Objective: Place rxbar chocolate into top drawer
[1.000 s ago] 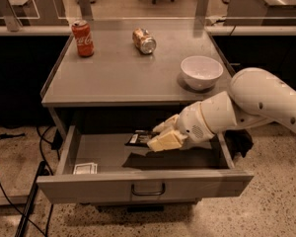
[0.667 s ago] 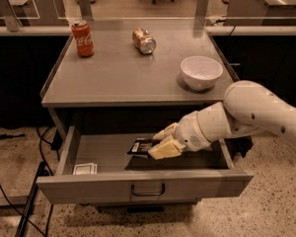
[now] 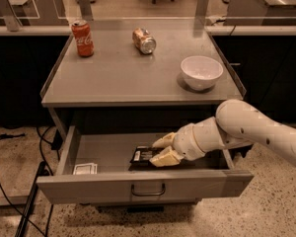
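Observation:
The top drawer (image 3: 143,185) is pulled open below the grey table top, its bar handle (image 3: 148,190) at the front centre. The rxbar chocolate (image 3: 143,155), a dark flat wrapper with a white patch at its left end, is low inside the drawer near the middle, at or just above the floor. My gripper (image 3: 160,150) reaches into the drawer from the right. Its cream fingers (image 3: 165,158) close on the bar's right end. The white arm (image 3: 246,127) runs off to the right.
A small white packet (image 3: 85,169) lies in the drawer's front left corner. On the table top stand a red cola can (image 3: 82,38) at the back left, a tipped can (image 3: 144,40) at the back centre and a white bowl (image 3: 201,72) at the right. Cables (image 3: 19,181) lie on the floor at left.
My gripper has moved down and a little left, deeper into the drawer, carrying the rxbar chocolate lower towards the drawer floor.

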`<state>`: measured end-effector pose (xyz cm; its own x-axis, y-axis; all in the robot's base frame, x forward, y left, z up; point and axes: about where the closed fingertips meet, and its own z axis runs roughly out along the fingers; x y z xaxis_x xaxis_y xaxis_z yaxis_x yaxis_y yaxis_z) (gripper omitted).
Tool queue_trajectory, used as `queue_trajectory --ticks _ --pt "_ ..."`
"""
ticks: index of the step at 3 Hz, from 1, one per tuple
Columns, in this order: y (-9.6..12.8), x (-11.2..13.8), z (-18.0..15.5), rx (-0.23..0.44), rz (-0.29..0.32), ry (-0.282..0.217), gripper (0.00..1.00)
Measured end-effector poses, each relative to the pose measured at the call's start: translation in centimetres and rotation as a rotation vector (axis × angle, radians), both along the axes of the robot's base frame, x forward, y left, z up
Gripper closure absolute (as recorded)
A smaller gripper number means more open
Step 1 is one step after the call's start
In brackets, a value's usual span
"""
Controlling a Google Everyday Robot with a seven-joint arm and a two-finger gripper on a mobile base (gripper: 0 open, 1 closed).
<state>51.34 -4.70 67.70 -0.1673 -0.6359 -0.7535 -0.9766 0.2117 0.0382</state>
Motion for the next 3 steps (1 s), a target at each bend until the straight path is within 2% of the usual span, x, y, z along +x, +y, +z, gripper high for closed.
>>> queue_trajectory --ticks 1,3 --pt "0.0 0.0 0.0 0.000 0.000 0.000 1.00" --pt "-1.6 0.9 -2.8 -0.048 -0.011 -0.039 1.00"
